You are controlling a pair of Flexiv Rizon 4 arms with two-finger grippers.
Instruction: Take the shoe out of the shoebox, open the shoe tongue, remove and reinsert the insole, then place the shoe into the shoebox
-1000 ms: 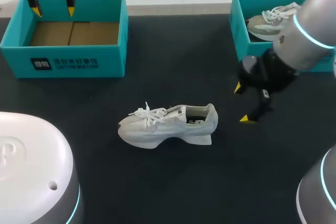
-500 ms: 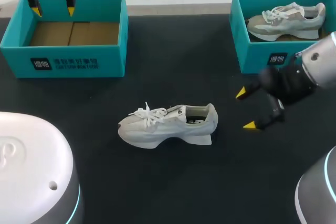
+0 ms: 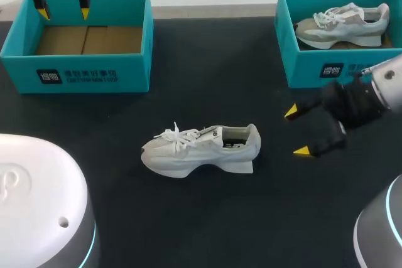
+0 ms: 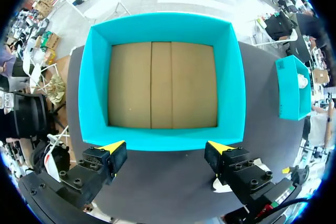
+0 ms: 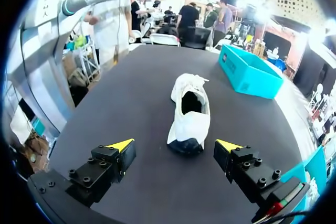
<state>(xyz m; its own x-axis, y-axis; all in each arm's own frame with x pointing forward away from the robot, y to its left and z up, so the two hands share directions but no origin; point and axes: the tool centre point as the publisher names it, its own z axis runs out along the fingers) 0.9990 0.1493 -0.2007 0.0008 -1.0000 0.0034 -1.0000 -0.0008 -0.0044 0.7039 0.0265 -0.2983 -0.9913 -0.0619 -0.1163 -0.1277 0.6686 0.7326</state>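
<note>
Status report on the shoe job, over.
Left gripper open above empty left shoebox. Right gripper open, facing heel of white shoe on table. Nothing between them.

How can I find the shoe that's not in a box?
On the black table, an empty teal shoebox and a full shoebox stand at the far corners. Near the middle lies a white lace-up shoe, heel toward the right gripper. The greyer shoe sits inside a box; this one lies out on bare tabletop.
</note>
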